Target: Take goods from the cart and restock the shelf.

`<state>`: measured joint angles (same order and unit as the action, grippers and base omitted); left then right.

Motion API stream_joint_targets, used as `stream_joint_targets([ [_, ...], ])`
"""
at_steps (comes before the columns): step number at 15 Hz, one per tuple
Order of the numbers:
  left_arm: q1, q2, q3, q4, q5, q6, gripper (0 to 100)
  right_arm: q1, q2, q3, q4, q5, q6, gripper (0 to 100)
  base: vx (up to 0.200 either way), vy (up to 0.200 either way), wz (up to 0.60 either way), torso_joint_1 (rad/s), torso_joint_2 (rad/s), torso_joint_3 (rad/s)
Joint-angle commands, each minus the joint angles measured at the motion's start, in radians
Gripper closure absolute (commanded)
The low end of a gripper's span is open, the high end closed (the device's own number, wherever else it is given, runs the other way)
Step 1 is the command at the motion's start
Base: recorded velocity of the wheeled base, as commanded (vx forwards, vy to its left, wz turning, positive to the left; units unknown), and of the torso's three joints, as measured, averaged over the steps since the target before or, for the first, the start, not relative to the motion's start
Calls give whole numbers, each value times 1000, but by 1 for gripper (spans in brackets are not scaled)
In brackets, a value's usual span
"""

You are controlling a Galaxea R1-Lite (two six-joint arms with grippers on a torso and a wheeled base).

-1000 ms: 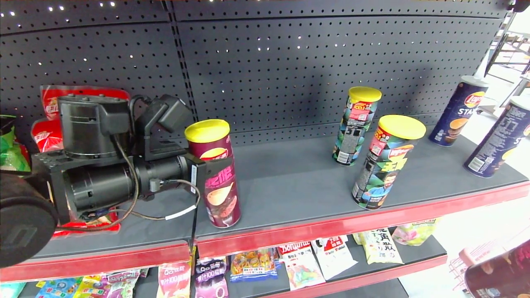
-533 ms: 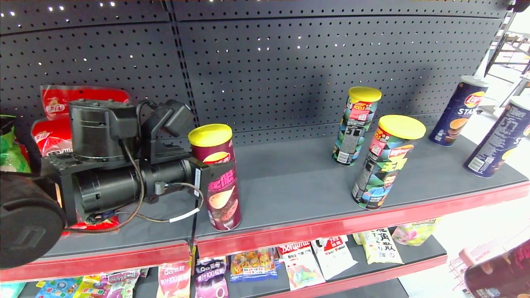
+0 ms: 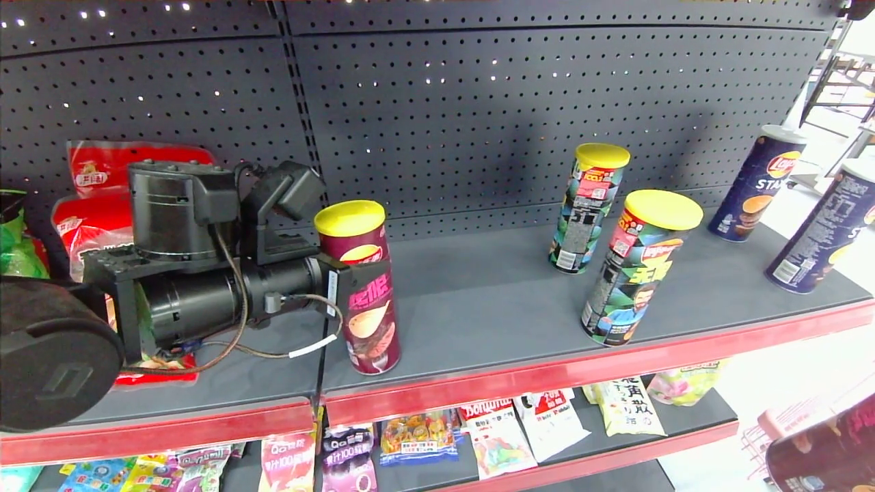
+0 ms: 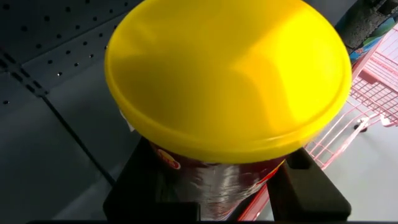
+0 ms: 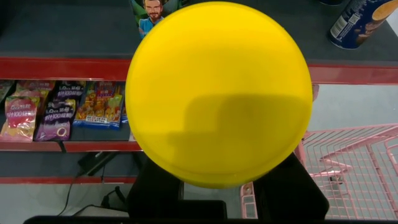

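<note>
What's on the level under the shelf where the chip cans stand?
Flat snack bags lie along the front of the lower shelf. Whatever sits farther back is covered by the upper shelf, so I cannot tell.

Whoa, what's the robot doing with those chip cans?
It's restocking a shop shelf. The left gripper is shut on a maroon chip can with a yellow lid, holding it upright near the shelf's front edge, with other cans standing farther along. The right gripper holds a second yellow-lidded can lower down, beside the pink cart.
</note>
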<state>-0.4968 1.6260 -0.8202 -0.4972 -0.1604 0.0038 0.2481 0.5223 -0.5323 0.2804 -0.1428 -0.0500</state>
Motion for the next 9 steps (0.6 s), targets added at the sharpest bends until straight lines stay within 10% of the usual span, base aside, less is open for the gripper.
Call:
stream_joint_targets([
  [1,1,3,1,2,-1,-1,100,0,2,2,0,0,-1,100,0,0,0,0,0,0],
  [9,-14,-23,58,2,9,1,100,0,8,0,0,0,1,100,0,0,0,0,0,0],
])
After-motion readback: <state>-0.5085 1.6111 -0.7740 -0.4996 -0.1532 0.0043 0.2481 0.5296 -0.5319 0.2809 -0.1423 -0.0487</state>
